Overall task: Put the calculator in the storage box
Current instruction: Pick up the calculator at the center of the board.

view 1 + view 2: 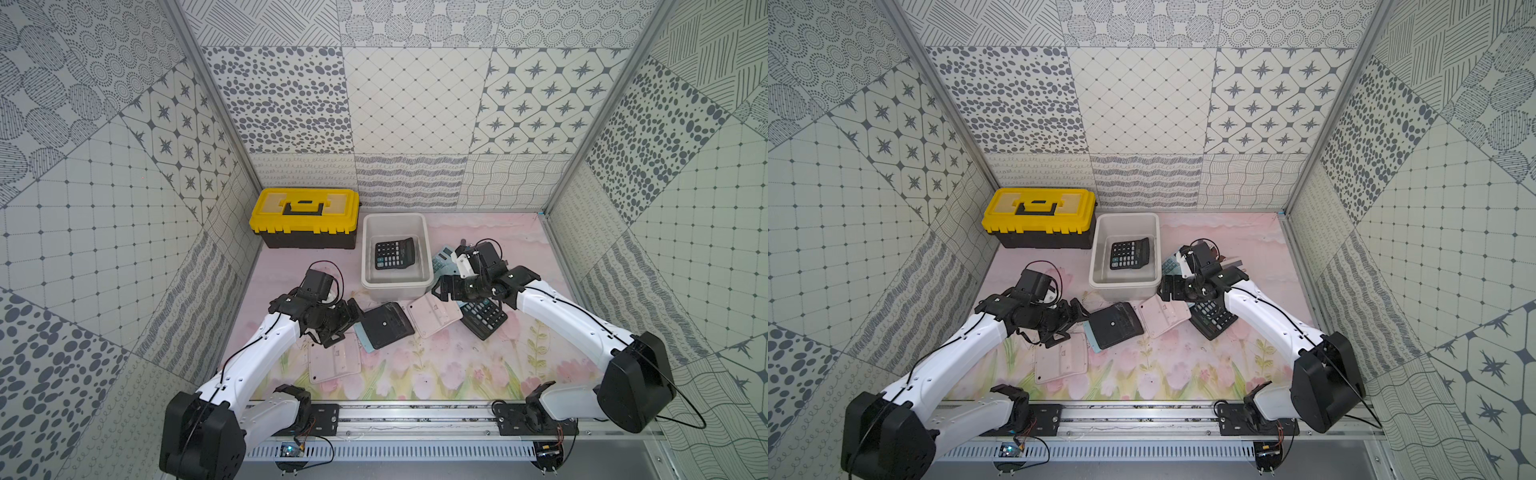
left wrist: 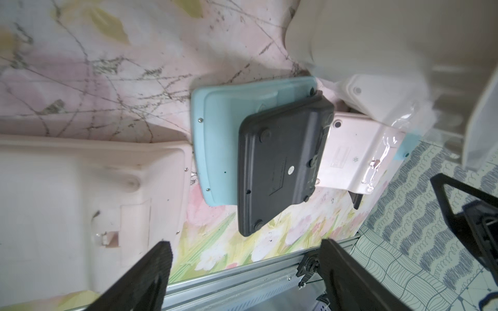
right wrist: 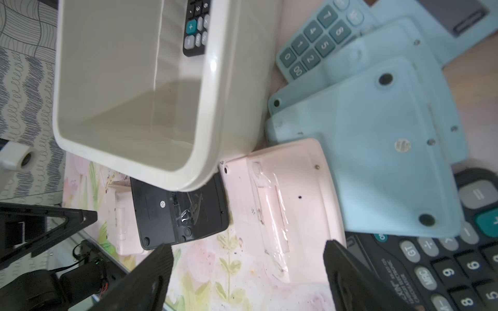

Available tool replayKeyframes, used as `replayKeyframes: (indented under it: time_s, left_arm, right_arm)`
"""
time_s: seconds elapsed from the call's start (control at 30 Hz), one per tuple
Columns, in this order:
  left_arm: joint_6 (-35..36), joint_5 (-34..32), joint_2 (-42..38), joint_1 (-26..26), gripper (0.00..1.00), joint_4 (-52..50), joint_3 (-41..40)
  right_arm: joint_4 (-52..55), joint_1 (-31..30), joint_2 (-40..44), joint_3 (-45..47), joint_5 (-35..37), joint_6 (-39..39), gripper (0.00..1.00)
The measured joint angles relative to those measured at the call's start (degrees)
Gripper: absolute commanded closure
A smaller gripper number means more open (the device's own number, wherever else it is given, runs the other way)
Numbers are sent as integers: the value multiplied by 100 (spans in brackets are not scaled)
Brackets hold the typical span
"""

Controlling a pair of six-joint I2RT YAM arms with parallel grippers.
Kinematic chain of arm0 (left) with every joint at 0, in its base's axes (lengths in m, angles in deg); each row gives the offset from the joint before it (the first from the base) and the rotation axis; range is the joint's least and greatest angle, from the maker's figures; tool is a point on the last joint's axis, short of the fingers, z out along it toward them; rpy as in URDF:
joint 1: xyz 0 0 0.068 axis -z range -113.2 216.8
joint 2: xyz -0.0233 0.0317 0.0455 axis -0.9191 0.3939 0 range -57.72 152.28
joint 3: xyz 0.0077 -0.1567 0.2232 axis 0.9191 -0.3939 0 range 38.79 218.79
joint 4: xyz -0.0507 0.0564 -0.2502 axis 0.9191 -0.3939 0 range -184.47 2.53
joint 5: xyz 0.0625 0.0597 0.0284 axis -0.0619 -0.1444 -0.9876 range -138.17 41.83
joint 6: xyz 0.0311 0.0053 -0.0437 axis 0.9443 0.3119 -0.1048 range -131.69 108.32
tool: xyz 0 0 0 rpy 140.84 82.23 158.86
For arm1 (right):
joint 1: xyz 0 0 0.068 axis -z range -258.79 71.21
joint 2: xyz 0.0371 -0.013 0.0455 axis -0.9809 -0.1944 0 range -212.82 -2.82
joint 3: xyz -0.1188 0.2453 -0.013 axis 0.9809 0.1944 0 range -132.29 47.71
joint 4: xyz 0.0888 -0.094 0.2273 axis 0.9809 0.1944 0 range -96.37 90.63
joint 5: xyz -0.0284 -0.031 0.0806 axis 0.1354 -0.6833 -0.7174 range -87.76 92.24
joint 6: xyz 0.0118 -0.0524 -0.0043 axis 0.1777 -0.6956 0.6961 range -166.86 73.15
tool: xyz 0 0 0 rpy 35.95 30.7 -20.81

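Patterned walls box in a flower-printed tabletop (image 1: pixel 415 374) strewn with calculators. Jaws on the left arm (image 1: pixel 266 336) gape wide and empty. In both top views a black calculator (image 1: pixel 388 325) lies face down just beside them at 3 o'clock. Its long axis runs roughly 11 to 5 o'clock, and it rests partly on a pale blue one (image 2: pixel 215 140). Jaws on the right arm (image 1: pixel 561 311) also stand wide with nothing held, above a pink calculator (image 1: pixel 434 316) lying face down at their 6 o'clock. At 12 o'clock from the black one sits the storage box (image 1: pixel 395 287), with one calculator (image 1: pixel 395 253) already inside. The left arm looks nearer the black one, the right arm nearer the pink.
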Motion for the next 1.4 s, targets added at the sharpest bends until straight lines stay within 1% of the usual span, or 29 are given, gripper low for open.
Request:
replayKeyframes:
  time_s: [0.13,0.2,0.27,0.37,0.6,0.77,0.97,1.13,1.23,1.3,1.4]
  left_arm:
    - [-184,-70,87,566,9,208,68]
    - [-243,-125,184,778,10,315,129]
    - [-313,-155,310,951,10,407,205]
    - [-365,-212,496,1104,9,538,306]
    - [-422,-295,660,1237,9,717,398]
    - [-459,-323,660,1250,8,778,404]
    - [-470,-328,675,1250,8,848,404]
    - [-483,-326,708,1250,8,866,404]
    - [-483,-323,710,1250,8,874,404]
    - [-483,-323,710,1250,8,874,404]
    - [-483,-319,702,1250,8,874,404]
  right_arm:
    - [-688,772,396,1123,-671,409,12]
    - [-1001,1049,492,1561,-966,584,13]
    - [-1287,1204,498,1845,-1244,719,13]
    - [-1742,1285,382,2035,-1624,855,15]
    - [-3073,1311,-363,2291,-2345,1202,21]
    - [-3547,1318,-428,2441,-2782,1388,26]
    - [-3939,1296,-332,2621,-3180,1526,39]
    - [-4076,1178,-297,2747,-3300,1620,51]
    - [-4113,1080,-297,2767,-3342,1679,63]
    - [-4146,1036,-284,2780,-3362,1700,72]
    - [-4286,1016,-66,2815,-3545,1725,85]
